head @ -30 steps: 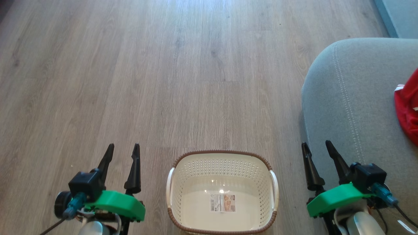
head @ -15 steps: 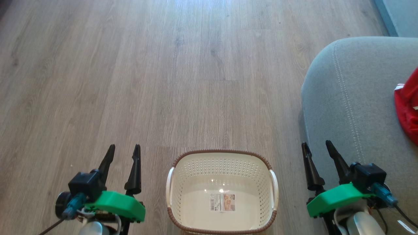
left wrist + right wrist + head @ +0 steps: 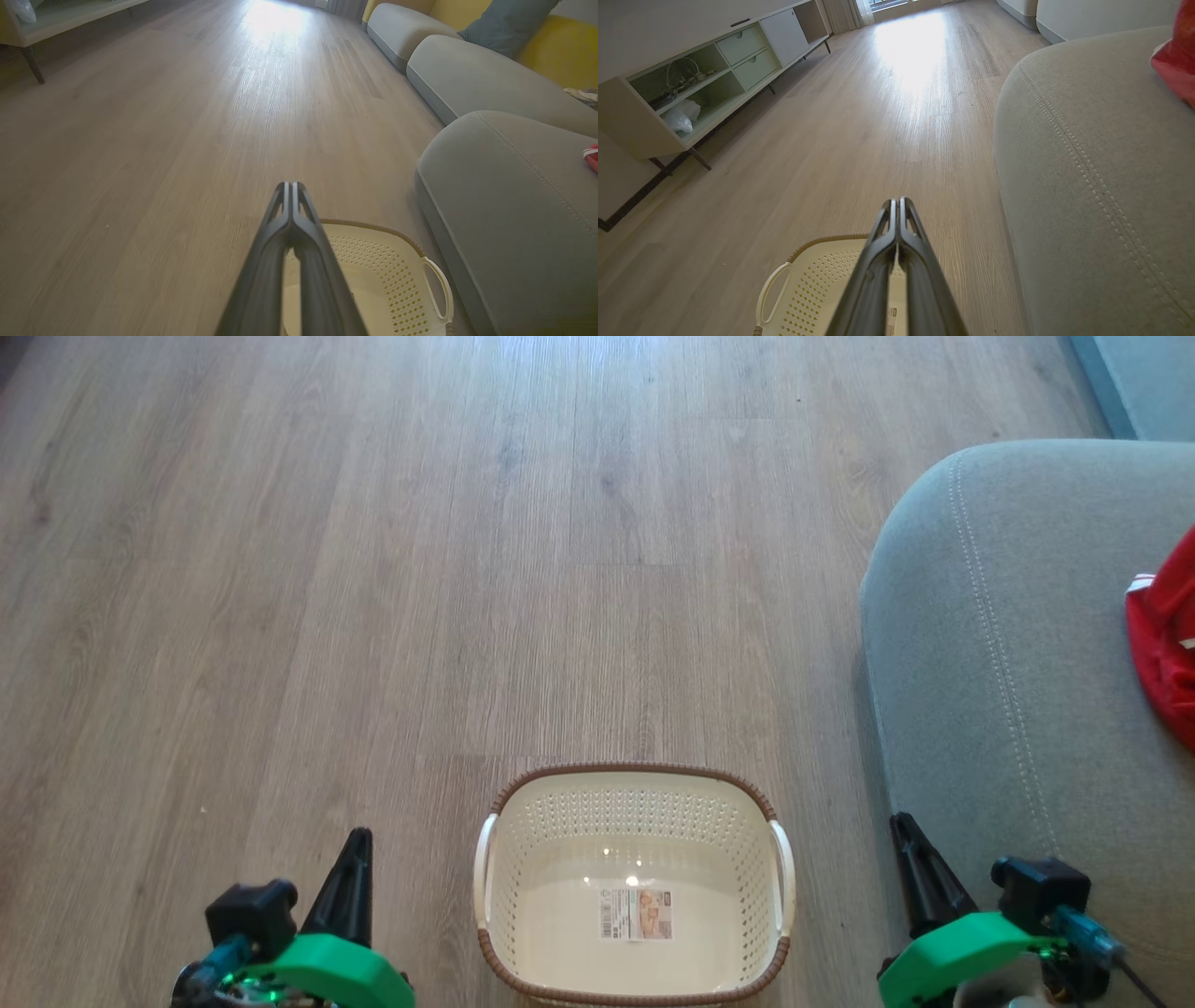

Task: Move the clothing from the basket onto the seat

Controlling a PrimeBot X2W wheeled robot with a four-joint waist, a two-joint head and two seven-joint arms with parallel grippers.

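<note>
Empty laundry basket (image 3: 635,771) on wooden floor (image 3: 373,569). All visible red clothing (image 3: 1165,644) lies on grey-green sofa (image 3: 971,663). Pinched closed, holding nothing: left tool (image 3: 358,845), right tool (image 3: 904,826). No transfer looks done yet.

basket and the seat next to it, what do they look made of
The basket: likely moulded plastic, cream, slightly glossy; punched holes in the walls and light glints on the base. Its brown rim looks woven, possibly plastic too. The seat: grey-green upholstery fabric, matte, with a pale double-stitched seam.
</note>
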